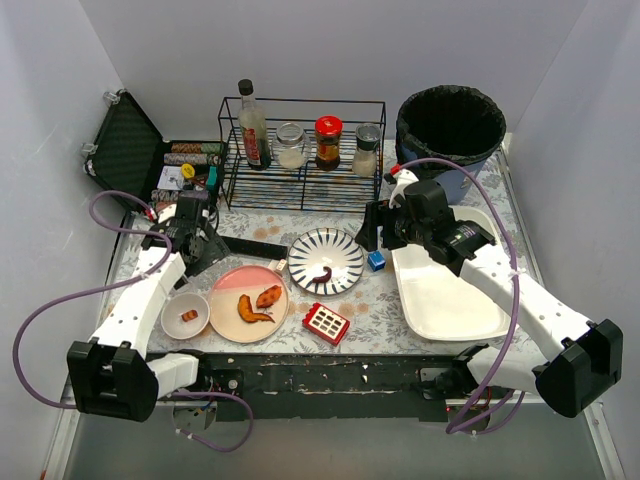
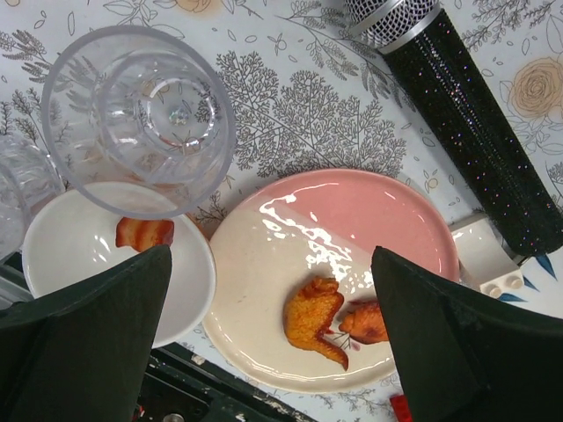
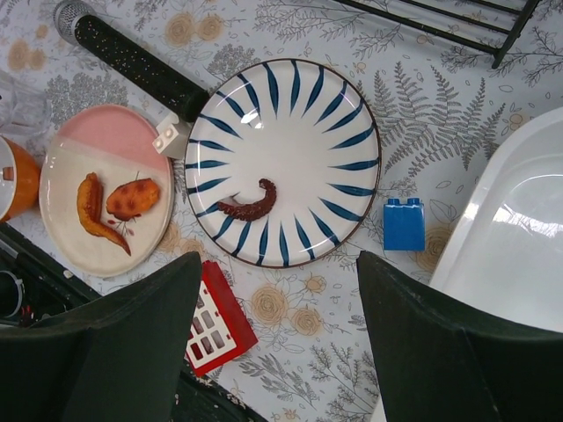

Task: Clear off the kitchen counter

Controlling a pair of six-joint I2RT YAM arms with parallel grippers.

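Observation:
The kitchen counter (image 1: 385,305) has a white-and-grey fern print. On it are a pink-and-cream plate (image 1: 249,303) with two fried chicken pieces (image 2: 315,318), a small white bowl (image 1: 186,315) with a food bit, and a blue-striped plate (image 1: 326,261) with a dark red scrap (image 3: 251,207). My left gripper (image 1: 208,250) hovers open and empty above the pink plate (image 2: 352,220) and bowl (image 2: 79,255); it also shows in the left wrist view (image 2: 273,352). My right gripper (image 1: 372,235) hovers open and empty over the counter near the striped plate (image 3: 281,163); it also shows in the right wrist view (image 3: 273,343).
A white tub (image 1: 447,290) sits right, a black bin (image 1: 450,125) back right, a wire rack (image 1: 300,150) with bottles behind, a black case (image 1: 125,150) back left. A clear glass (image 2: 139,119), black microphone (image 2: 466,114), blue brick (image 3: 404,224), red window brick (image 3: 215,321) and white brick (image 3: 171,138) lie about.

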